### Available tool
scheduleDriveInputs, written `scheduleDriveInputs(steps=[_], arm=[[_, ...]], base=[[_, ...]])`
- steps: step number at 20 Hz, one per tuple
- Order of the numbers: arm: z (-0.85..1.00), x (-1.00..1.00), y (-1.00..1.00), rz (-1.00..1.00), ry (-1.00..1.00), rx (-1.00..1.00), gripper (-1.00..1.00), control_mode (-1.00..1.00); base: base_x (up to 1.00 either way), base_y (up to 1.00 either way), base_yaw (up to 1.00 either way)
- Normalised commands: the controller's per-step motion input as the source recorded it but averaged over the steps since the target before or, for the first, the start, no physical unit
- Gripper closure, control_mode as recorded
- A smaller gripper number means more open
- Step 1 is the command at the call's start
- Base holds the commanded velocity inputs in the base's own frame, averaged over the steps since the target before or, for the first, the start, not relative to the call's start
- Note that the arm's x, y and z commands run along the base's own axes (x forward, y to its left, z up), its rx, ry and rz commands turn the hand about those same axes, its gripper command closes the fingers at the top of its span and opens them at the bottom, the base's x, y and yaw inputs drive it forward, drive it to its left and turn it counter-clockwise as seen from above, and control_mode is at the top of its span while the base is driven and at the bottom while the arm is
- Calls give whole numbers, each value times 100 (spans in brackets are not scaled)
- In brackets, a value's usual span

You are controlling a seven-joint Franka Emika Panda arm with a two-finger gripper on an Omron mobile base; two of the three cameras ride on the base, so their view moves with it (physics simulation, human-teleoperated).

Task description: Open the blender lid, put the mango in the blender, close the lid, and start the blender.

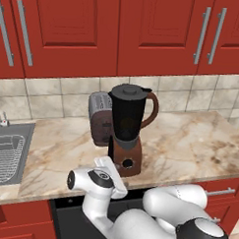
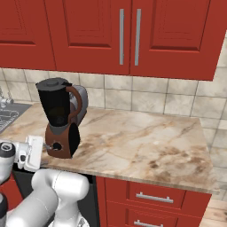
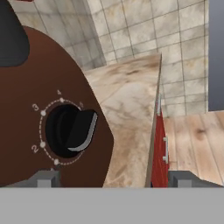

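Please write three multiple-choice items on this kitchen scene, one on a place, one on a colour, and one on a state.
1. Where does the toaster stand?
A. Behind the blender, against the tiled wall
B. In the sink
C. At the counter's front edge

2. What colour is the blender base?
A. White
B. Brown
C. Green

3. How is the blender lid?
A. Lying on the counter
B. Held in the pincer
C. Seated on the jar

Answers: 1 A, both base views show it behind the blender by the tiles. 2 B, the tapered base is brown. 3 C, the black cap sits on the jar's rim.
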Motion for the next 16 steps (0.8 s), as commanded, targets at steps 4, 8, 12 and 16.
scheduleDriveInputs(steps=[4,8,12,16], arm=[[-30,6,0,0,-1,0,-100,-100],[-23,11,0,0,-2,0,-100,-100],[-8,23,0,0,-5,0,-100,-100],[0,15,-10,0,-15,0,-100,-100]], base=[[0,0,0],[0,0,0],[0,0,0],[0,0,0]])
